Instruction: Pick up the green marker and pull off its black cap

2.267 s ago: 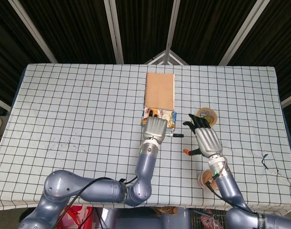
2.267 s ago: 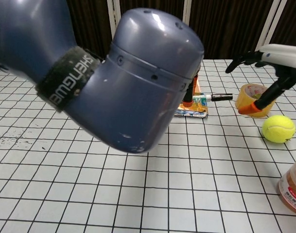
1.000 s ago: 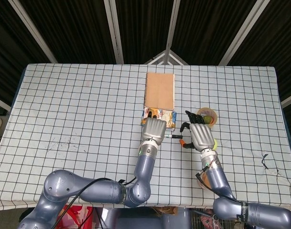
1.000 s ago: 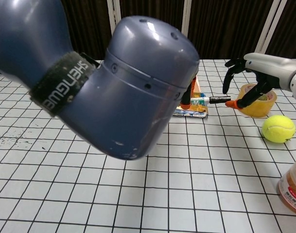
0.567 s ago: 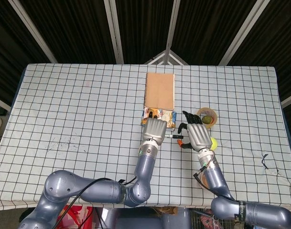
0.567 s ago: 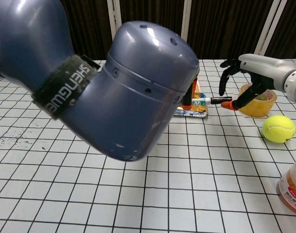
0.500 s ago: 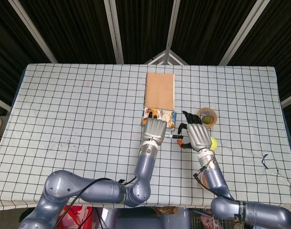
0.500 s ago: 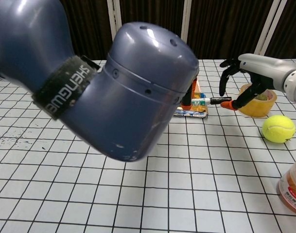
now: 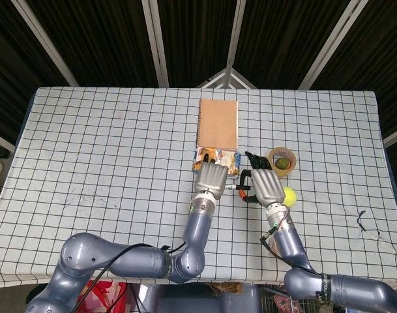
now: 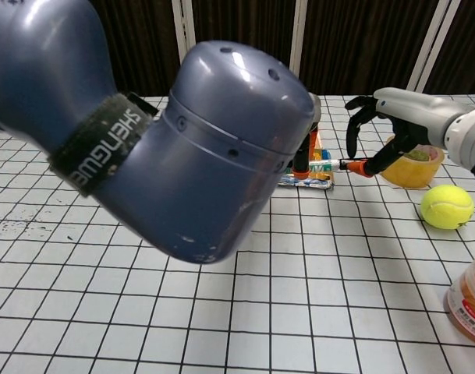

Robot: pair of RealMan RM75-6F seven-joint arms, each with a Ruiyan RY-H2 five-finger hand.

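Observation:
My left hand [image 9: 211, 178] grips the green marker [image 9: 233, 186] by its barrel, with the marker pointing right. In the chest view the marker [image 10: 324, 164] sticks out past my left fingers [image 10: 301, 162], its black cap [image 10: 349, 164] at the right end. My right hand [image 9: 266, 186] is at that end. Its fingers [image 10: 351, 140] curve over the cap with a gap showing, and the orange thumb tip [image 10: 367, 167] touches the cap's end. My left forearm [image 10: 182, 132] hides most of the left hand in the chest view.
A brown notebook [image 9: 218, 124] lies behind the hands, with a colourful packet [image 10: 307, 179] just under the marker. A tape roll [image 10: 412, 160] and a tennis ball [image 10: 447, 206] sit to the right. A jar [image 10: 469, 300] stands near the front right edge.
My right hand has come in from the right to the marker's capped end, and its fingers now arch over the cap. The left hand has held the marker still.

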